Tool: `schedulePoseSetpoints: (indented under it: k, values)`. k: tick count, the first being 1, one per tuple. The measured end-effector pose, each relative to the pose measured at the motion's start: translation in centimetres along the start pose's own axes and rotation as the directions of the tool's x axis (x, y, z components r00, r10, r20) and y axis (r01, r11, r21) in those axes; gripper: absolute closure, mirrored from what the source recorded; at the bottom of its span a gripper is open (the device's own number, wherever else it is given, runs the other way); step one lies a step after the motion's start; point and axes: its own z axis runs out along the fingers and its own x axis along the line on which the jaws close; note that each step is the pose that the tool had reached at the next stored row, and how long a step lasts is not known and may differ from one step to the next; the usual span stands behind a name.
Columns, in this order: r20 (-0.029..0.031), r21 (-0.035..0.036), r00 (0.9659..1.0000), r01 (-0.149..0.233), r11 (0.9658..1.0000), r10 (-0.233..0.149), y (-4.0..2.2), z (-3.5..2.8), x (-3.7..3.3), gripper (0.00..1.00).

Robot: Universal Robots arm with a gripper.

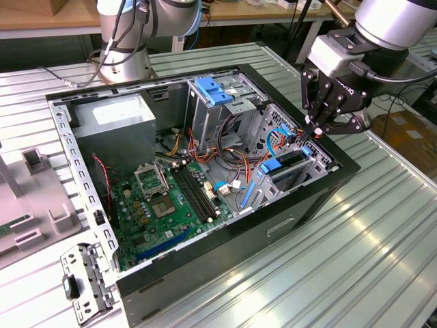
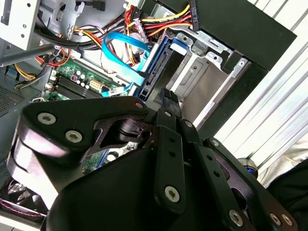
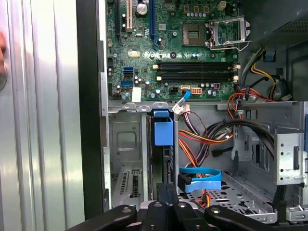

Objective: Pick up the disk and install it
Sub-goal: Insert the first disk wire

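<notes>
The disk (image 1: 285, 162) stands on edge in the lower drive cage at the front corner of the open computer case, on the exterior view's right. Its bright blue carrier (image 3: 162, 131) shows at the end toward the motherboard, and its dark edge (image 2: 155, 72) runs along the metal cage wall. My gripper (image 1: 315, 131) hangs just above the disk's outer end, by the black rim of the case. In both wrist views the two fingers (image 3: 166, 188) (image 2: 168, 96) lie pressed together with nothing between them, in line with the disk's edge. I cannot tell whether they touch it.
A blue flat cable (image 3: 202, 174) and orange-yellow wire bundles (image 3: 207, 137) cross beside the disk. A taller drive cage with a blue latch (image 1: 213, 92), the grey power supply box (image 1: 113, 130) and the green motherboard (image 1: 171, 198) occupy the case. A loose metal bracket (image 1: 82, 287) lies on the ribbed table.
</notes>
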Motion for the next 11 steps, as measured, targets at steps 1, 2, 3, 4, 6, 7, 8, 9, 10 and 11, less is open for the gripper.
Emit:
schedulePoseSetpoints:
  k: [1, 2, 3, 4, 6, 7, 8, 9, 10, 11]
  values:
    - [0.0001, 0.0001, 1.0000, 0.000, 1.0000, 0.000, 0.00, 0.00, 0.00, 0.89]
    - [0.0000, 0.0000, 1.0000, 0.000, 1.0000, 0.000, -0.01, 0.00, 0.00, 0.89]
    - [0.0001, 0.0000, 1.0000, 0.000, 1.0000, 0.000, -0.01, 0.00, 0.00, 0.89]
    - [0.0000, 0.0000, 1.0000, 0.000, 1.0000, 0.000, -0.01, 0.00, 0.00, 0.89]
    - [0.0001, -0.0001, 1.0000, 0.004, 1.0000, -0.004, -0.06, 0.00, 0.00, 0.89]
    - [0.0005, -0.0010, 0.9999, 0.015, 0.9999, -0.015, -0.10, 0.01, 0.00, 0.89]
    - [0.0008, -0.0017, 0.9997, 0.026, 0.9997, -0.026, -0.10, 0.02, 0.00, 0.89]
    - [0.0012, -0.0026, 0.9993, 0.038, 0.9993, -0.038, -0.11, 0.02, 0.00, 0.89]
    - [0.0018, -0.0040, 0.9982, 0.059, 0.9982, -0.059, -0.13, 0.02, 0.00, 0.89]
    - [0.0022, -0.0048, 0.9976, 0.070, 0.9975, -0.070, -0.15, 0.03, 0.00, 0.89]
